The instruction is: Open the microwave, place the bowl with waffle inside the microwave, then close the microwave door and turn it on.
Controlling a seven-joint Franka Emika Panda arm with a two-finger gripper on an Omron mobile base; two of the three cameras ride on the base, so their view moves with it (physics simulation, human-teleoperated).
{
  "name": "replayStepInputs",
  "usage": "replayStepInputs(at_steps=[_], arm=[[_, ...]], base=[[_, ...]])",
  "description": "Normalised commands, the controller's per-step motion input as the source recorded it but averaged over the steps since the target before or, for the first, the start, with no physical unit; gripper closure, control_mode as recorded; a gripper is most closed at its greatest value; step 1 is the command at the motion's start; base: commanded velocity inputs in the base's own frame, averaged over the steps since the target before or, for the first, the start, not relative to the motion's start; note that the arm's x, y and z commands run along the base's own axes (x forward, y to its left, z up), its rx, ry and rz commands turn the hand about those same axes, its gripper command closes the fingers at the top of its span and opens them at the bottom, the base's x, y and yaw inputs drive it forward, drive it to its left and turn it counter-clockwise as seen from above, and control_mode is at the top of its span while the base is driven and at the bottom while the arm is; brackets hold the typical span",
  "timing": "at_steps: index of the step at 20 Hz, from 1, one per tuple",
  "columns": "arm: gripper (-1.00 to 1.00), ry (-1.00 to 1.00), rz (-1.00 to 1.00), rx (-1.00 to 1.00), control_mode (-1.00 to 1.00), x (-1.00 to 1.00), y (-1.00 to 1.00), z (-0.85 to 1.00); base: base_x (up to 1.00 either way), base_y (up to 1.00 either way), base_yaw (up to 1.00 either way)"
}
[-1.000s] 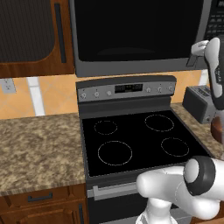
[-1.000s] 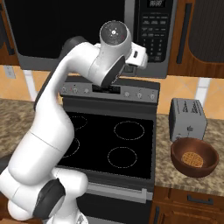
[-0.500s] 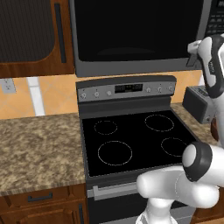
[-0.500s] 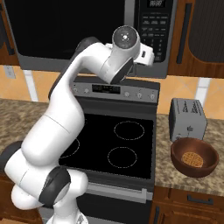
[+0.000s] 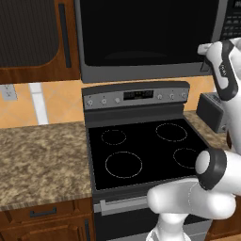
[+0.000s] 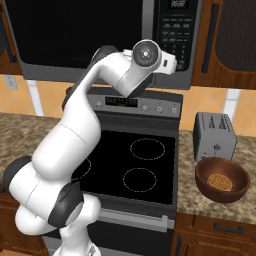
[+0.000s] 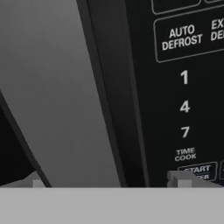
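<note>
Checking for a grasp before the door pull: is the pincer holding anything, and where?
Nothing is held. The pincer is open, fingertips either side of the microwave door handle, not clamped.

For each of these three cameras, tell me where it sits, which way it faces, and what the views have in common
Left base view: behind the arm's left, facing forward and down at the stove and microwave; arm at right.
Right base view: behind its right, same stove, plus toaster and bowl; arm at left.
Hand view: on the hand, close to the microwave door handle and keypad; open fingers at bottom.
Shared: all three see the microwave.
</note>
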Motion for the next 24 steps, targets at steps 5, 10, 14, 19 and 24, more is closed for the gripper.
replayStepInputs(at_steps=[5,10,14,19,24], arm=[[-1.00,-0.02,0.01,0.00,-1.00,0.65,0.01,-0.03],[-1.00,-0.02,0.08,-0.02,-1.00,0.95,0.23,-0.28],[1.00,0.00,0.16,-0.04,-1.00,1.00,0.59,-0.52],[1.00,0.01,0.16,-0.07,-1.00,0.88,0.85,-0.31],[1.00,0.09,0.19,-0.13,-1.00,0.32,1.00,-0.02]], base=[[0.00,0.00,0.00],[0.00,0.00,0.00],[0.00,0.00,0.00],[0.00,0.00,0.00],[0.00,0.00,0.00]])
